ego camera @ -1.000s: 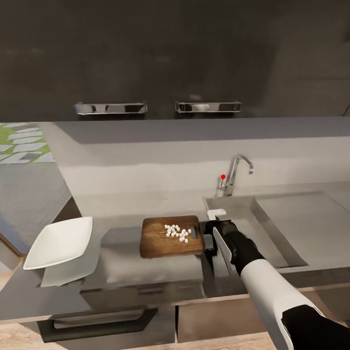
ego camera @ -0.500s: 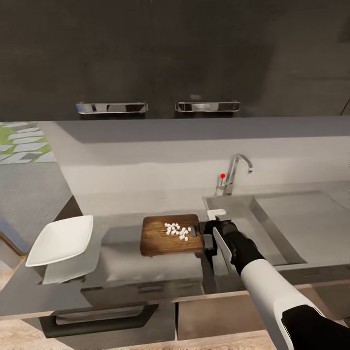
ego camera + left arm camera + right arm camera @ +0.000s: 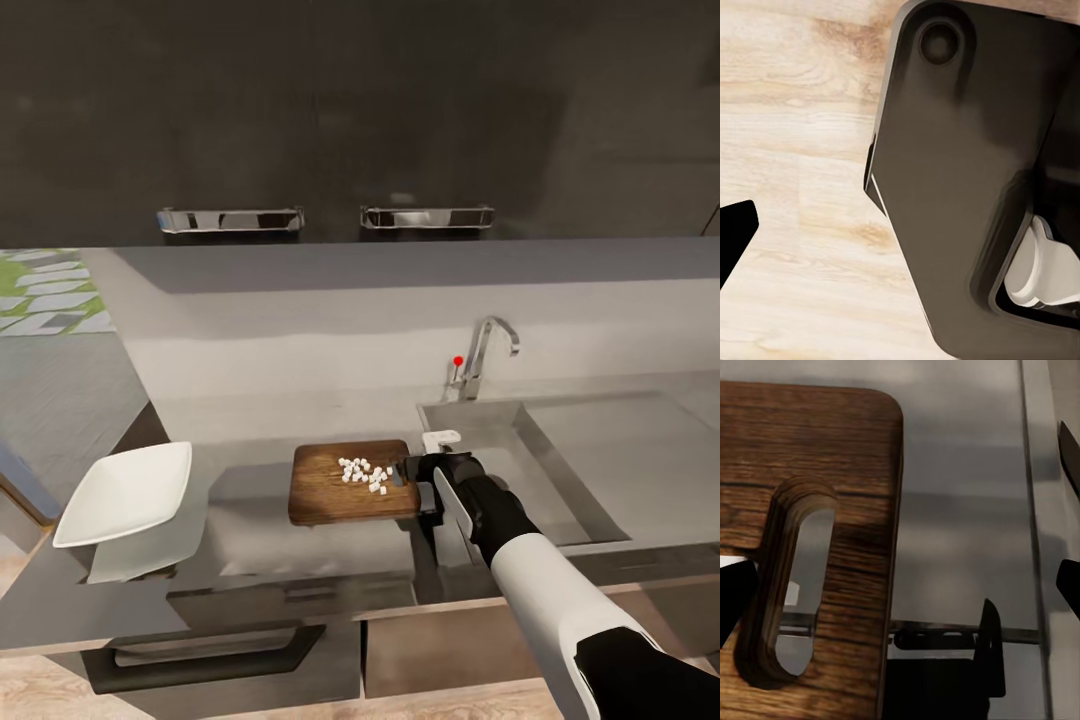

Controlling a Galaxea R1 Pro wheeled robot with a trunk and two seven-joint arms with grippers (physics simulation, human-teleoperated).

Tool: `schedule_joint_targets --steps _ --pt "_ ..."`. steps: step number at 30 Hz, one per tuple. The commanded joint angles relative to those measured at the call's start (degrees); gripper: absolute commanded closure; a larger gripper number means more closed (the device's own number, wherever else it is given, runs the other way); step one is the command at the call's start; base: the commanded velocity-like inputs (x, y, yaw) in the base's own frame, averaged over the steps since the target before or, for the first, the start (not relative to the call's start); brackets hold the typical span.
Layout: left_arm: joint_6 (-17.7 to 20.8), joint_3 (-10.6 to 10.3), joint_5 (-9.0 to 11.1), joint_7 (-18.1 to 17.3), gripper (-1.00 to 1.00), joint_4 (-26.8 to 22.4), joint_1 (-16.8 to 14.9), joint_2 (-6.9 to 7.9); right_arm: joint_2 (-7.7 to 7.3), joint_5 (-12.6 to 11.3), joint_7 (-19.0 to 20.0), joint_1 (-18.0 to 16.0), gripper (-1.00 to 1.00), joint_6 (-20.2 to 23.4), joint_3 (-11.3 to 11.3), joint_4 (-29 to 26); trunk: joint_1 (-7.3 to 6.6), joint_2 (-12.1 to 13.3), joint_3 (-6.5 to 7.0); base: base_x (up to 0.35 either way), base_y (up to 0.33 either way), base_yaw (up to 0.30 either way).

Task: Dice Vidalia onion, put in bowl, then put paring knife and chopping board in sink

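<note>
Right gripper (image 3: 415, 472) at chopping board (image 3: 345, 485) handle end, seemingly parted; diced onion (image 3: 364, 475) atop; bowl (image 3: 125, 494) left; sink (image 3: 520, 470) right.

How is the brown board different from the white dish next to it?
The chopping board is brown streaky wood; the bowl is plain white. The chopping board is flat, while the bowl has a raised, flared rim. The chopping board carries the diced onion; the bowl holds nothing. The right gripper is at the chopping board's handle end; the bowl sits apart to its left. Both rest on the countertop.
</note>
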Motion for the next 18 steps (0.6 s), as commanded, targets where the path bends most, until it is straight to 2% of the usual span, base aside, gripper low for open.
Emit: schedule_joint_targets --steps 1,18 --pt "-0.26 -0.34 0.02 0.11 -1.0 0.19 -0.07 -0.06 -0.03 -0.56 -0.37 -0.05 -1.0 0.24 0.18 -0.06 0.03 -0.12 -0.17 0.0 0.0 0.0" --pt "-0.28 -0.34 0.02 0.11 -1.0 0.19 -0.06 -0.06 -0.02 -0.54 -0.38 -0.05 -1.0 0.23 0.18 -0.06 0.03 -0.12 -0.47 0.0 0.0 0.0"
